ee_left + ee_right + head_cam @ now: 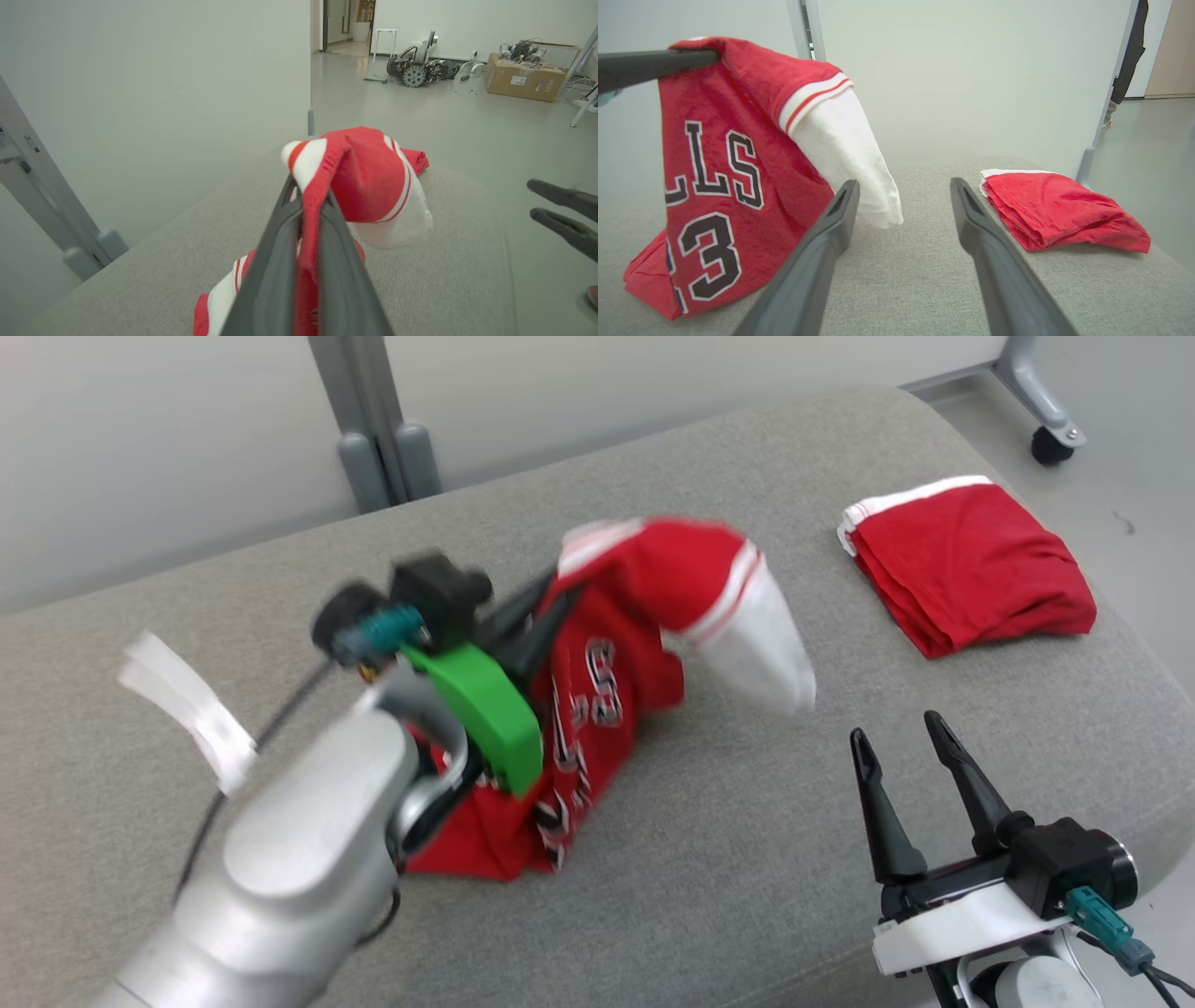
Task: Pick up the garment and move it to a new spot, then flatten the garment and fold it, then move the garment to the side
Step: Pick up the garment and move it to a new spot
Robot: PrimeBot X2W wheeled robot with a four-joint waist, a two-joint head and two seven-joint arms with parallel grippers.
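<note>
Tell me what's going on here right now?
The left hand is shut on the red jersey, holding its top up while its lower part rests on the grey cushion. The right hand is open and empty, off to the right. A folded red garment lies farther right.

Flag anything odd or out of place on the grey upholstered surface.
The red basketball jersey with white sleeves hangs bunched from the shut left gripper, one sleeve flopping out, its lower edge crumpled on the grey upholstered surface. The folded red garment lies neat to the right. Nothing looks damaged.
</note>
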